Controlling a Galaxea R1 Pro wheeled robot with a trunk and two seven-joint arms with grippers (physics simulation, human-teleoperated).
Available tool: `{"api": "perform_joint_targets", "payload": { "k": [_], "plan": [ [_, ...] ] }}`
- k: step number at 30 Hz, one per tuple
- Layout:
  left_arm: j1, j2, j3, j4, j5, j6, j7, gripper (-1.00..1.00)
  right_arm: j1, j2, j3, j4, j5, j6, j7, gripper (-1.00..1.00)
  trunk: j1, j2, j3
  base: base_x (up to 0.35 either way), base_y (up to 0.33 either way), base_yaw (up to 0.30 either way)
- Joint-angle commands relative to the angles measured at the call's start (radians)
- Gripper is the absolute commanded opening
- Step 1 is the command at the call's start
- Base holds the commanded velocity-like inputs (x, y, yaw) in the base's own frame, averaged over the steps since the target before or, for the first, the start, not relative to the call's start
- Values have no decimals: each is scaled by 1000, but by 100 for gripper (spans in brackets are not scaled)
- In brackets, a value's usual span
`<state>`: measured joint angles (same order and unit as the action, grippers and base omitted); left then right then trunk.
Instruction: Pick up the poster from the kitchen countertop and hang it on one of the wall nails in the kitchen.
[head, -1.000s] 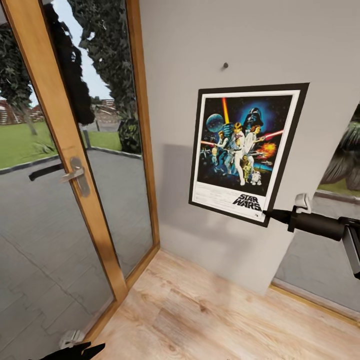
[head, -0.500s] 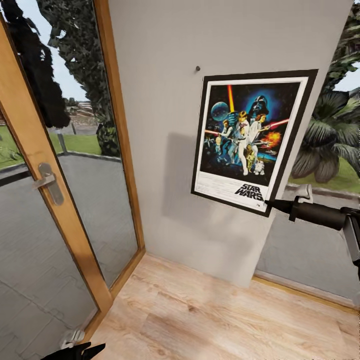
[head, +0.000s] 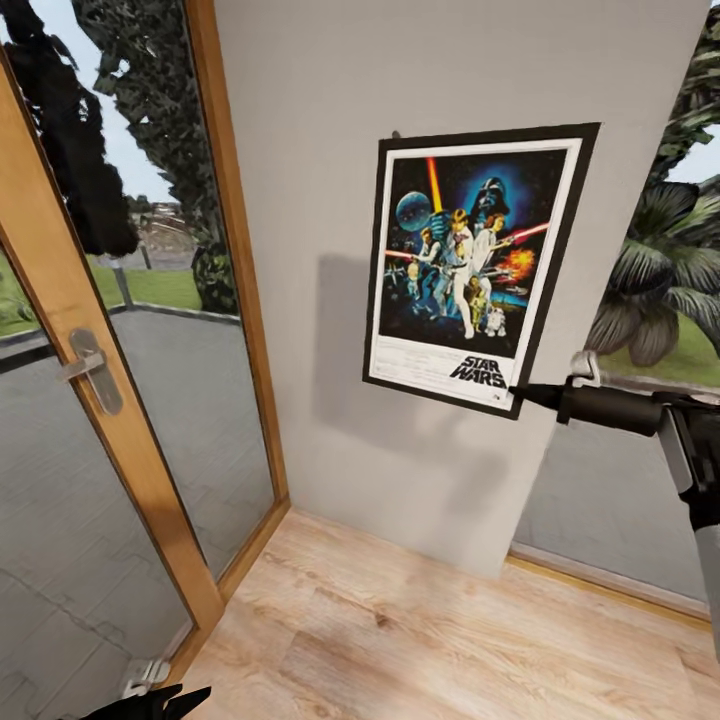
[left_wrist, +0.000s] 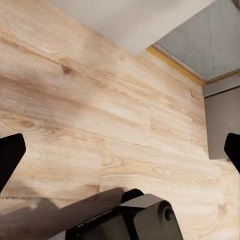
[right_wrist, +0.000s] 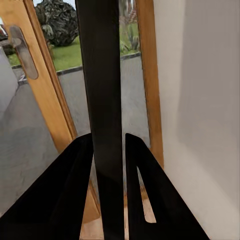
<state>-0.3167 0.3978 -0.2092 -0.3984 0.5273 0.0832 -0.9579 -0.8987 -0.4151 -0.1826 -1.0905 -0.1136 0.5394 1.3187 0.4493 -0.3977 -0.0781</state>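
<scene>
The poster (head: 478, 265), a flat upright rectangle with thin black frame and white border, sits right of centre in the head view against the smooth light-grey wall (head: 320, 130). The right gripper (head: 522, 396) is clamped on its lower right corner; the frame's edge runs between the tapered black fingers (right_wrist: 75, 195). The left gripper (left_wrist: 120, 155) hangs over grained pale wooden floor (left_wrist: 75, 100), jaws apart
</scene>
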Motion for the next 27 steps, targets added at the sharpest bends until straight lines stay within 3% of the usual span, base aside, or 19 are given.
{"api": "perform_joint_targets", "payload": {
  "k": [1,9,27],
  "plan": [
    [-1,1,-6,0,10,9,-2,100,-3,1,1,1,-4,19,3,-100,1,-2,-2,2,0,0],
    [-1,1,-5,0,10,9,-2,100,-44,27,50,-1,-9,93,-1,-100,1,-2,-2,64,48,0],
    [-1,1,-4,0,10,9,-1,100,-77,48,54,-9,-12,99,-1,-100,1,-2,-2,71,43,0]
  ]
}}
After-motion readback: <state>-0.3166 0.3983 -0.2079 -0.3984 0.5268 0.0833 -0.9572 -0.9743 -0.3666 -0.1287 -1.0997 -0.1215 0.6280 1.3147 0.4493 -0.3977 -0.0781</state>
